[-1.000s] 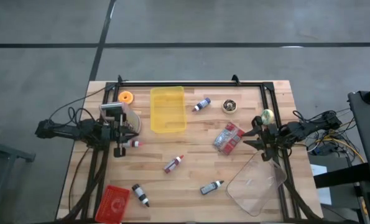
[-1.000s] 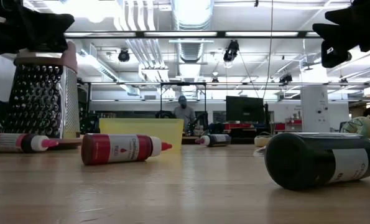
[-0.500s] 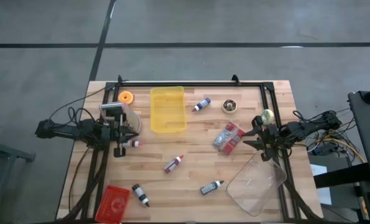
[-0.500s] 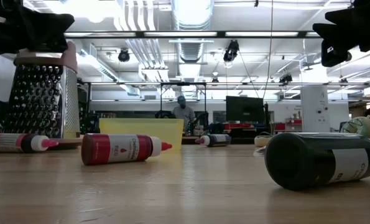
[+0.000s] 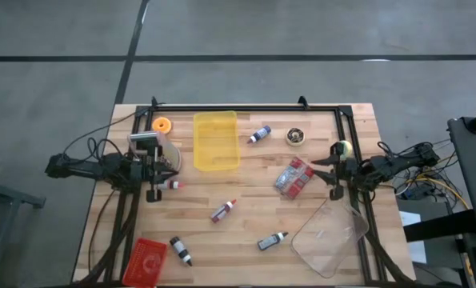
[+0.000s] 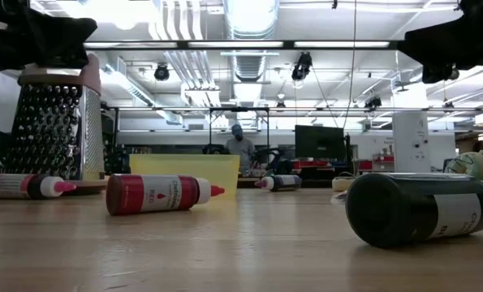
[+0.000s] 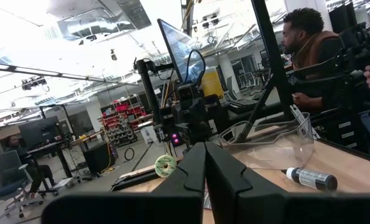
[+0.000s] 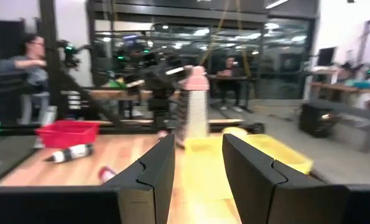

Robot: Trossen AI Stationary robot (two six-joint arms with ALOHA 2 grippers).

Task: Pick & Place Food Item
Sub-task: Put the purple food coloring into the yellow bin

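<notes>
I'm holding the right gripper part-open and empty near the foil packet; descending blind risks nudging it aside.

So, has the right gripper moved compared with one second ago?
Yes. In the high view the right gripper has rotated at the wrist and shifted slightly toward the table's far edge, relative to the clear plastic container, which stayed put.

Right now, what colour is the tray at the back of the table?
Yellow. The tray shows best in the high view.
</notes>
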